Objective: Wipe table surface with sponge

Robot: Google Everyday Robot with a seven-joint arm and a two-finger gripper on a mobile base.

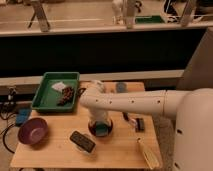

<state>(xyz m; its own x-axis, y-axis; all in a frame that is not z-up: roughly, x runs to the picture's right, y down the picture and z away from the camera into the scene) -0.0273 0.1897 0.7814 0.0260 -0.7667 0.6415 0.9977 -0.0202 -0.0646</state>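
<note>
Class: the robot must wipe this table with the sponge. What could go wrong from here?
The gripper hangs over the sponge, which seems to sit in a dark bowl; pulling it out could tip the bowl. The black block and brush lie close by; wiping strokes may knock them off the table.
</note>
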